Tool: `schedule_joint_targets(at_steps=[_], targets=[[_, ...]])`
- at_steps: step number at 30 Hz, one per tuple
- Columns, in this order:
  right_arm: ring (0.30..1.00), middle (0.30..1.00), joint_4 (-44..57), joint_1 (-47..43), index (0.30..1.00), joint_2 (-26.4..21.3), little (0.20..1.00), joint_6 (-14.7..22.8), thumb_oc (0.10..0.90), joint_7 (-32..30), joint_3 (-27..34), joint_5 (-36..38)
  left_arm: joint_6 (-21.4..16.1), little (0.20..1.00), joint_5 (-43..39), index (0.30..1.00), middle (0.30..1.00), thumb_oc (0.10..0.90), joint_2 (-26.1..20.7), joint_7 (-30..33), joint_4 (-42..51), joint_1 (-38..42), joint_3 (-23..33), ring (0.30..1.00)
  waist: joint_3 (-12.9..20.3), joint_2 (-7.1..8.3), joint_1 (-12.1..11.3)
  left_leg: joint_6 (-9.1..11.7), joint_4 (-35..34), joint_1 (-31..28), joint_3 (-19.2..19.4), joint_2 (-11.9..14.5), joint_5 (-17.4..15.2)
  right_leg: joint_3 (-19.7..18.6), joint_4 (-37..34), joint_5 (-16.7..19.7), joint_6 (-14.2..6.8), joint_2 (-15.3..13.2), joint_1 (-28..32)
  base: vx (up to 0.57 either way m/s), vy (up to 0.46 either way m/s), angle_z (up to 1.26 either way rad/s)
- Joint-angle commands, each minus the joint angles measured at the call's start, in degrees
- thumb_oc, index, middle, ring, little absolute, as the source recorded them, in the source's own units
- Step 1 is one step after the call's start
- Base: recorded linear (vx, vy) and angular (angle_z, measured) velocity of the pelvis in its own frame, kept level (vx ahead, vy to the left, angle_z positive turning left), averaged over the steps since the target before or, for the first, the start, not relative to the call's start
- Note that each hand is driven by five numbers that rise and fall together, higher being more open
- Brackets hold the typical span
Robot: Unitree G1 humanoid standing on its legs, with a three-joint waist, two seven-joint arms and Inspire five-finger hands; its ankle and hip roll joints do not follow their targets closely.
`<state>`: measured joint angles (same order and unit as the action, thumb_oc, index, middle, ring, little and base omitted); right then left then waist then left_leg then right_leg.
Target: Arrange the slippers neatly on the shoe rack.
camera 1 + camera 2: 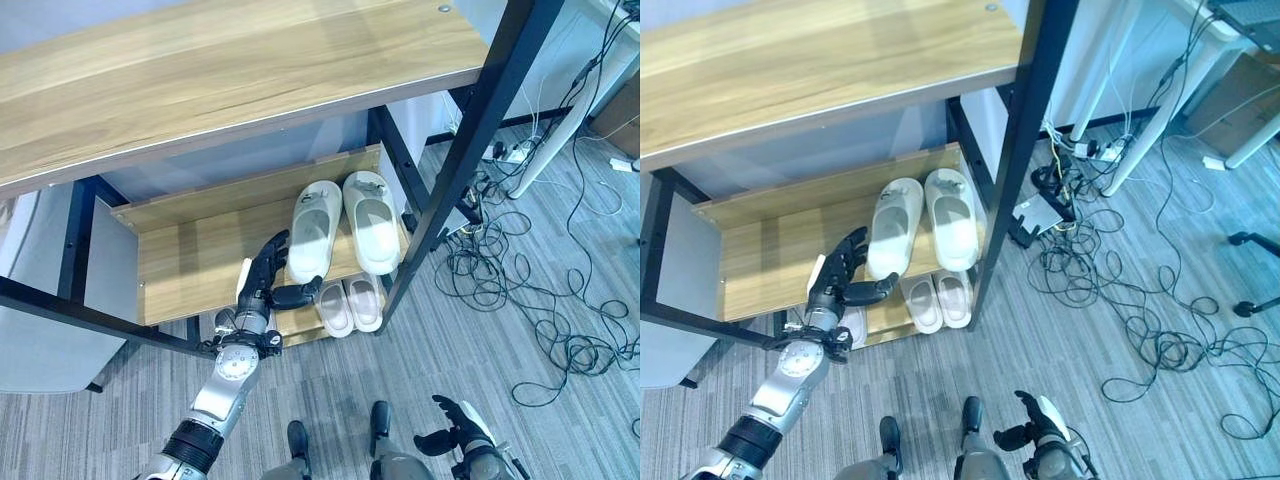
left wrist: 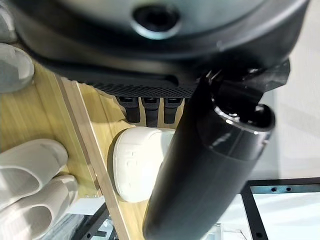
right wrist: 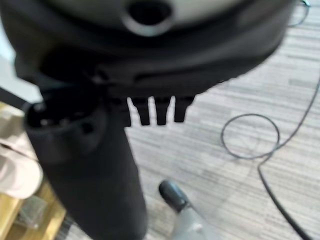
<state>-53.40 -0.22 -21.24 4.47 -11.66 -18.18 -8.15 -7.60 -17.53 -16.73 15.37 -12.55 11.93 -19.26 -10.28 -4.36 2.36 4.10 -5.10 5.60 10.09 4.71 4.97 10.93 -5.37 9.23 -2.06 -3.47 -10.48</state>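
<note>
Beside the white slipper, left hand reaches with fingers spread, holding nothing

Slippers side by side on shelf

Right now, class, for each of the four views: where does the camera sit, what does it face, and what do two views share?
Left eye view: on the head, looking down at the shoe rack and white slippers; left hand reaches in.
Right eye view: beside it, same scene; right hand low over carpet.
Left wrist view: along the left hand, facing a slipper's heel.
Right wrist view: along the right hand, facing carpet.
Both eyes share the rack.
</note>
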Motion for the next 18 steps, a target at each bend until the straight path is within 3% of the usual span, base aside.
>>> schedule_joint_targets(at_steps=[1, 18], targets=[[0.900, 0.900, 1.9, 1.0, 0.900, 0.7, 0.900, 1.4, 0.800, -2.4, 0.3, 0.4, -3.6, 0.900, -0.9, 0.900, 0.900, 0.800, 2.4, -2.9, 2.1, 3.4, -4.9, 0.900, 1.5, 1.45, 0.6, 1.5, 0.1, 4.1, -3.3, 0.9, -0.8, 0.8, 0.4, -8.6, -4.4, -2.3, 1.0, 0.00, 0.000, 0.00], [0.900, 0.900, 1.4, 1.2, 0.900, 1.0, 0.900, 1.8, 0.800, -3.4, -0.6, 1.8, -3.8, 0.900, -1.8, 0.900, 0.900, 0.800, 5.0, -2.0, 0.7, 10.2, -10.7, 0.900, 1.2, 1.93, 2.1, 1.4, 0.1, 4.3, -3.1, 1.0, -0.9, 0.2, 0.4, -8.3, -4.4, -2.1, 0.7, 0.00, 0.000, 0.00]])
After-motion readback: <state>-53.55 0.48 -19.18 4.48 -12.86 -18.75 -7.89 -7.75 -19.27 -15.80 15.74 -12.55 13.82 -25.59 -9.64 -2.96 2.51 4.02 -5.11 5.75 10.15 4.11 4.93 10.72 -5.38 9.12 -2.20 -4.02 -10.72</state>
